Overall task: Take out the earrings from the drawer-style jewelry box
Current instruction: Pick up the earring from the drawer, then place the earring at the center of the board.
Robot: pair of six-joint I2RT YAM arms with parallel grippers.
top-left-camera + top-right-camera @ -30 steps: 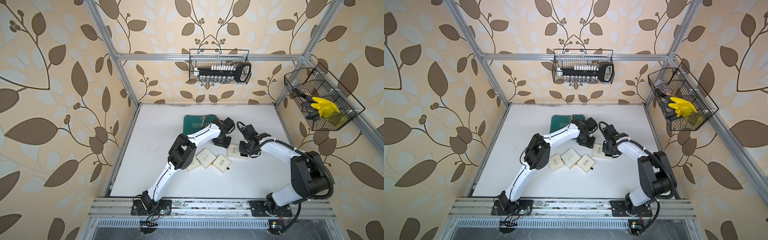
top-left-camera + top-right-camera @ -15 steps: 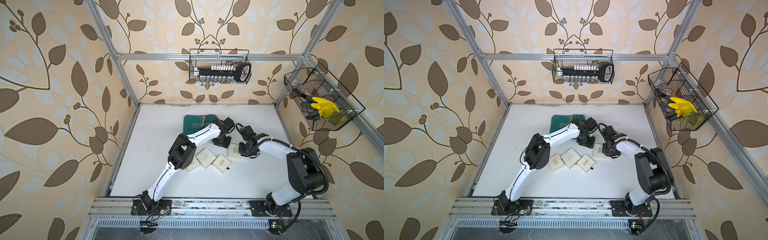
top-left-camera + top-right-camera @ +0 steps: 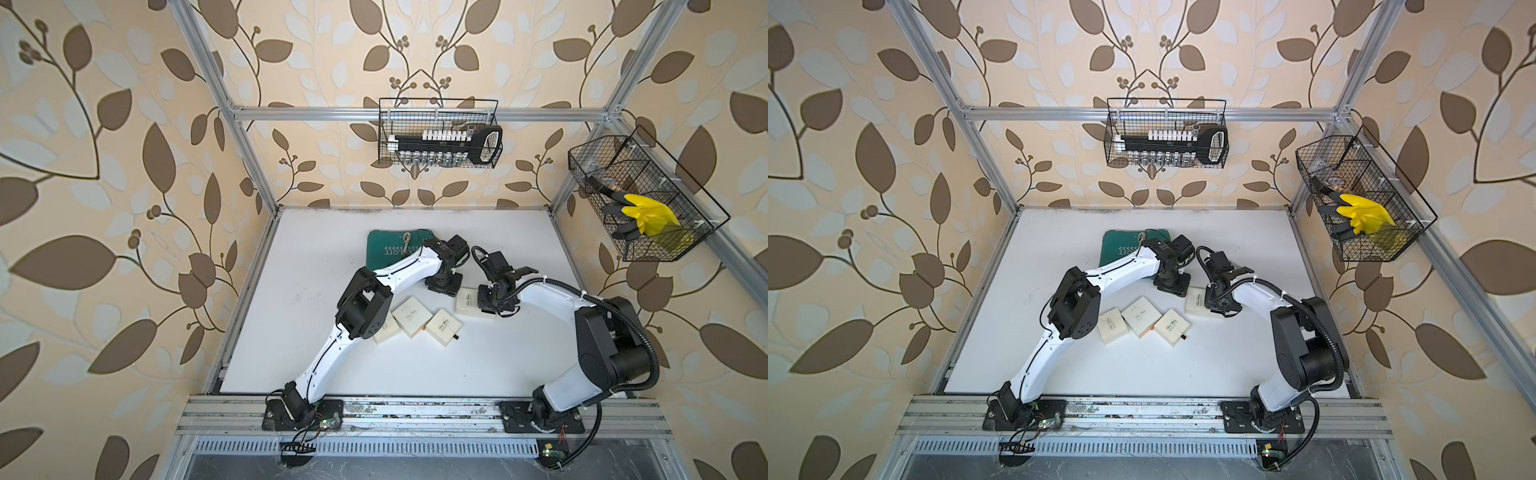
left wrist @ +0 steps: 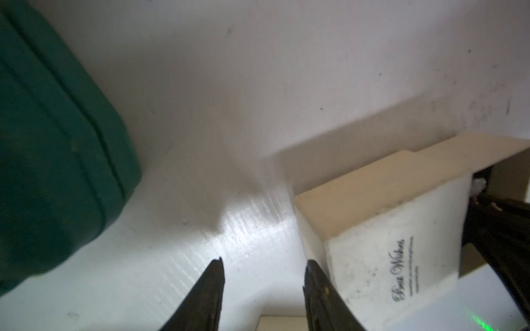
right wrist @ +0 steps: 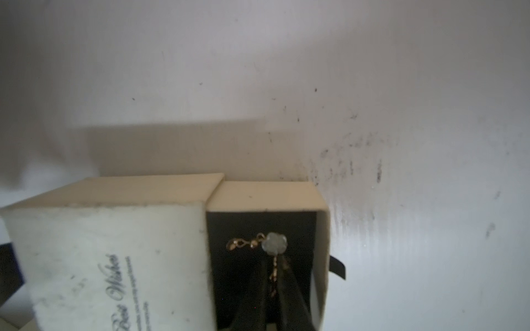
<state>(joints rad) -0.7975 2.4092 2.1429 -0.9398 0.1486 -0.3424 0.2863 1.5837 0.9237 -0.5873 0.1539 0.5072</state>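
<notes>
The right gripper point(image 5: 274, 272) reaches into the pulled-out drawer point(image 5: 266, 195) of a cream jewelry box point(image 5: 114, 252). It is clenched on the thin gold chain of an earring point(image 5: 274, 243), whose pale flower-shaped bead shows against the black lining just past the fingertips. The left gripper point(image 4: 262, 265) is released, with nothing between its jaws, just beside the same box on the white tabletop point(image 4: 286, 71) and near a green pouch point(image 4: 51, 143). Three more cream boxes point(image 3: 411, 322) lie close by.

On the table point(image 3: 291, 332), three boxes point(image 3: 410, 319) sit in a row near the front, a fourth box point(image 3: 467, 300) behind and right of them (its drawer point(image 5: 266, 197) slid out, an earring point(image 5: 274, 243) inside), a pouch point(image 3: 386, 249) farther back.
</notes>
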